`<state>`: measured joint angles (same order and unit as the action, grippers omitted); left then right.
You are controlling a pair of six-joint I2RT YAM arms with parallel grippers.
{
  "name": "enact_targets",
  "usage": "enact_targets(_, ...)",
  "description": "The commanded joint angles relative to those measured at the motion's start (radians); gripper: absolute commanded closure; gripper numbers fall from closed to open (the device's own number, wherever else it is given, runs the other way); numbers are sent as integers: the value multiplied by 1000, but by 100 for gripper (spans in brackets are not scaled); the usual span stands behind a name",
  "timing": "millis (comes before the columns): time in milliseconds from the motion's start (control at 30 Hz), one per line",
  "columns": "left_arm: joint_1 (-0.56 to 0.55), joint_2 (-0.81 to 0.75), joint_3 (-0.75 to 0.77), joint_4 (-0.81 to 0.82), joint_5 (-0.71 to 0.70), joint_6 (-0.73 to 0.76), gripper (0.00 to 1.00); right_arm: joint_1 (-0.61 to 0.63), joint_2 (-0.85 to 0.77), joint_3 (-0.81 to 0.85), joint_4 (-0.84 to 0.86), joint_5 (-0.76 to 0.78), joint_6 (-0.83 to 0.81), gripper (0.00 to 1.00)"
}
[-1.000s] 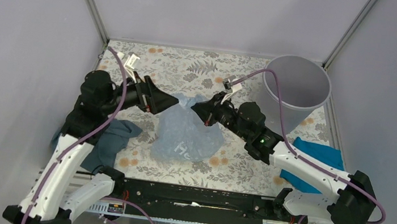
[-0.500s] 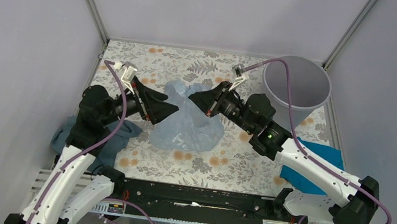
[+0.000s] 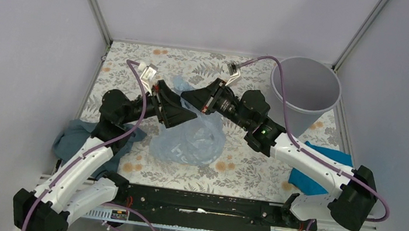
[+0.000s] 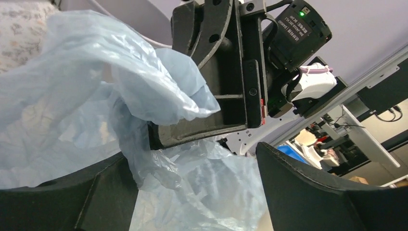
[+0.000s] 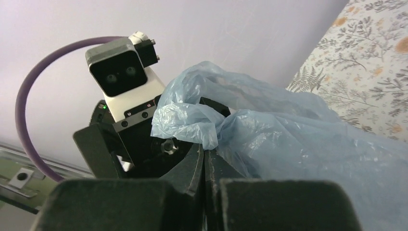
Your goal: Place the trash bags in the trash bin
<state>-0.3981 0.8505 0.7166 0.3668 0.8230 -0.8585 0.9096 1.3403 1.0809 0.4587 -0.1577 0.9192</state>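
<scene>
R hand (image 5: 204, 155) is pinching the trash bag (image 3: 187, 143) tight by its top edge, mid desk (image 3: 137, 66). L hand (image 4: 192, 159) is gaping wide beside the film, gripping nothing. Best bet: L closing on a nearby rim bit, both lifting slow to the trash bin (image 3: 302, 117), back right.

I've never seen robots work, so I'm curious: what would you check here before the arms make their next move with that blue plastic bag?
1. Right gripper pinching the trash bag: ok, shut on a fold.
2. Left gripper ready to grab: ok, open, film between its fingers.
3. Trash bin upright, mouth unobstructed: ok.
4. Bag lifted off the table: not ok, its lower part lies there.
5. Bag's opening found: cannot tell.
</scene>
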Motion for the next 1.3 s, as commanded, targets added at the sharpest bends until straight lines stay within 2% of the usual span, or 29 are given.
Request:
enact_targets(0,-13,16,-24,170,-37,-71,23,0,7,39,119,-30,72,100)
enact_targets(33,-13,27,-27,178,-40,-81,32,0,7,38,124,-30,75,100)
enact_targets(133,-13,58,-28,185,-20,-89,51,0,0,28,132,-29,80,100)
enact_targets(267,-13,53,-34,189,-20,-78,67,2,-4,12,138,-30,86,96)
enact_targets(333,-13,48,-29,171,-31,-63,80,1,-5,12,127,-32,80,93)
enact_targets(400,-13,45,-15,115,-53,-34,90,2,-11,14,102,-33,58,84)
enact_targets(533,-13,24,35,-96,-147,97,100,0,-69,19,-62,4,-105,51)
enact_targets(733,-13,-15,93,-423,-377,295,100,1,-190,-20,-343,152,-349,21)
enact_targets(833,-13,-32,101,-504,-446,348,100,1,-232,14,-554,259,-516,10)
enact_targets(967,-13,-63,85,-522,-458,393,100,0,-216,141,-936,555,-693,9)
enact_targets(1033,-13,-76,76,-519,-445,402,100,1,-221,176,-1068,654,-736,8)
enact_targets(1133,-13,-95,46,-502,-432,406,100,1,-250,209,-1153,757,-804,1)
enact_targets(1267,-13,-113,31,-497,-413,407,100,0,-197,349,-1236,884,-832,0)
